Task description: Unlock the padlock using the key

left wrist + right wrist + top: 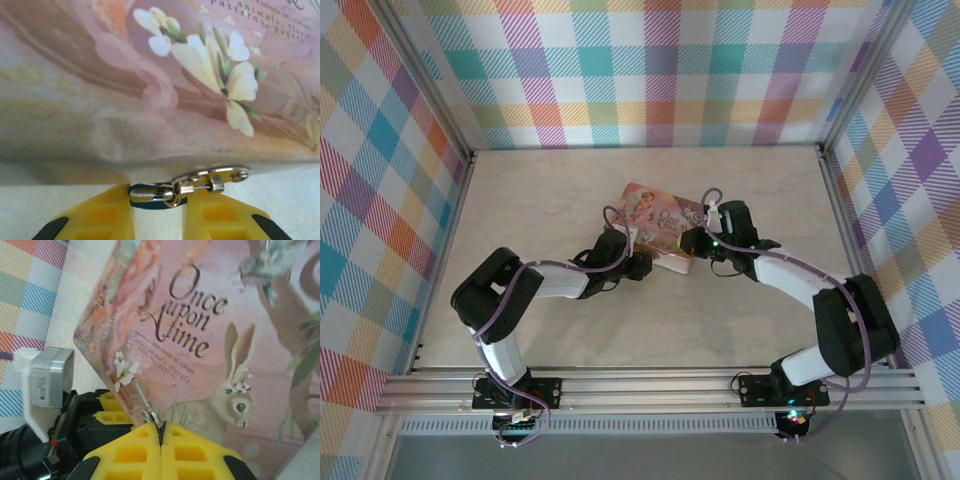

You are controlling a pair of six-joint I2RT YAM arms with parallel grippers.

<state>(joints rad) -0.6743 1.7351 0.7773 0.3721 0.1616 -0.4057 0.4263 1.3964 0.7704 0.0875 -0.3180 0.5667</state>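
The pale worktop [760,190], walled in plaid, has open room all round the shut pink tin [655,228] at its middle. At the tin's near edge the left pincer [159,199] clamps the padlock [150,196], which is hooked to the hasp [212,179]. The right pincer [161,432], fingers pressed together, grips the key [147,407] just beside it.

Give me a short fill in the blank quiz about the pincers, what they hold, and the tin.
The padlock in the left pincer has a ____ body.
The right pincer, shut on the key, has fingers coloured ____.
The lid of the tin reads Once upon a ____.
The animal painted on it is a ____.
Missing: blue; yellow; time; rabbit.
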